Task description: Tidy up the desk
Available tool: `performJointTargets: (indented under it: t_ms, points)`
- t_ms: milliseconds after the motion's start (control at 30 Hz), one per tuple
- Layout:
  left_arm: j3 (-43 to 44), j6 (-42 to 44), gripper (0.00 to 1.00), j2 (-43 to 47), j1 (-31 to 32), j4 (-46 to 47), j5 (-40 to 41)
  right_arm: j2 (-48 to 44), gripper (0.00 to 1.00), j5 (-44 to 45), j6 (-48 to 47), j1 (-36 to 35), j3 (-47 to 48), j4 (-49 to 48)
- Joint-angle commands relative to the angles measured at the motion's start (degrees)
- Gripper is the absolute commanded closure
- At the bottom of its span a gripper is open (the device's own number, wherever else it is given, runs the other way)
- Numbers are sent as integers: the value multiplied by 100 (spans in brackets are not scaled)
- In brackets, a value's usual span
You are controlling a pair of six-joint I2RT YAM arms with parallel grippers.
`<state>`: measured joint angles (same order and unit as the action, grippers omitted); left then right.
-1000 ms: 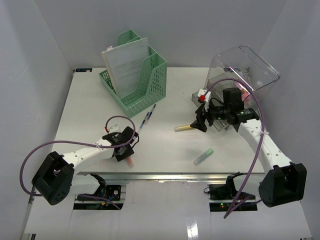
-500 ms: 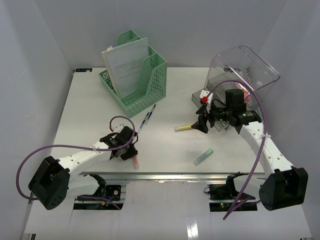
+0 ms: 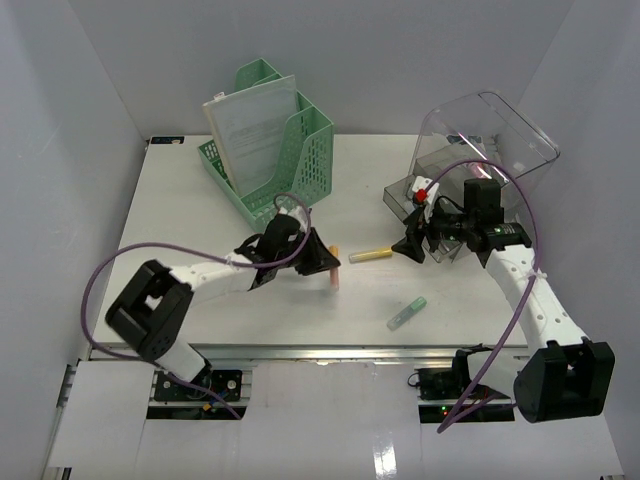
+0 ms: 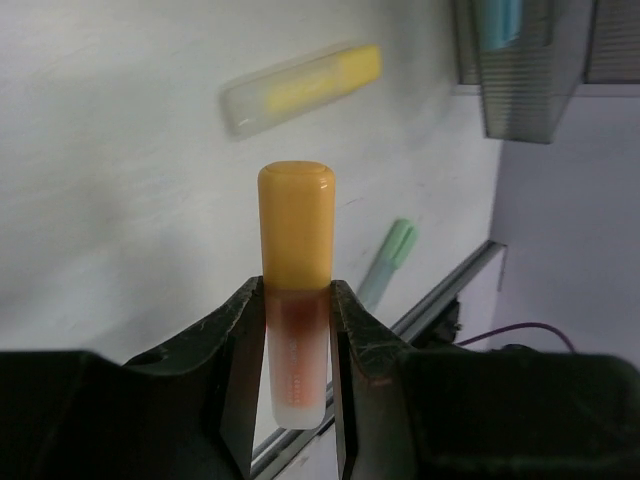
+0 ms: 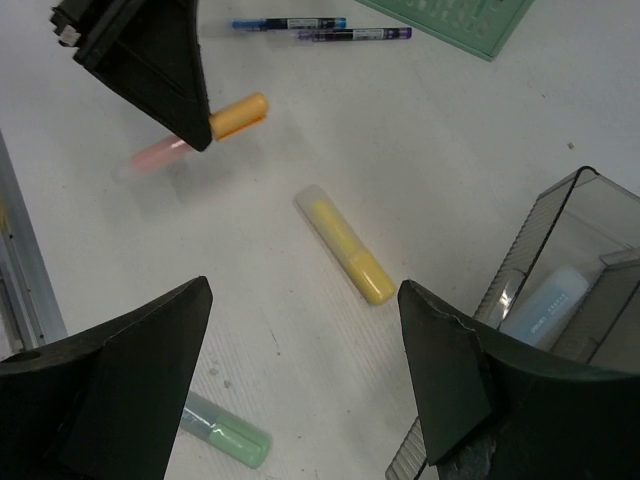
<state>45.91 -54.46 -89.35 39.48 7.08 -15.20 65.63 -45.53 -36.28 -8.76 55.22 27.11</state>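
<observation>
Wrist closeup shows left pincer [image 4: 297,292] clamping orange-capped marker [image 4: 296,225], unclear from overhead

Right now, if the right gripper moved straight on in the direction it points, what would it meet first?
Probably the yellow highlighter, lying on the desk just ahead of the open right gripper; depth is hard to judge.

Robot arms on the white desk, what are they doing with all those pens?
They are tidying the white desk. The left arm has its jaws shut on a pink marker with an orange cap, near the desk's middle. The right arm holds its jaws open above a yellow highlighter lying beside a smoky clear plastic box. A green highlighter lies nearer the front edge, and two pens lie by the green mesh file holder.
</observation>
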Motion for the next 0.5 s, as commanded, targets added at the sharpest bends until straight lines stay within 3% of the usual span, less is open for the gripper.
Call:
performJointTargets:
  t_ms: [0, 200, 467]
  points:
    - [1657, -416, 94, -1205, -2, 1690, -1123, -335, 19, 23, -38, 282, -98, -134]
    - [3314, -987, 96, -2529, 63, 2285, -1195, -1021, 19, 249, 233, 697, -474, -650]
    - [4665, -1732, 95, -3622, 298, 2867, -579, -1529, 18, 241, 589, 1094, -767, -1087]
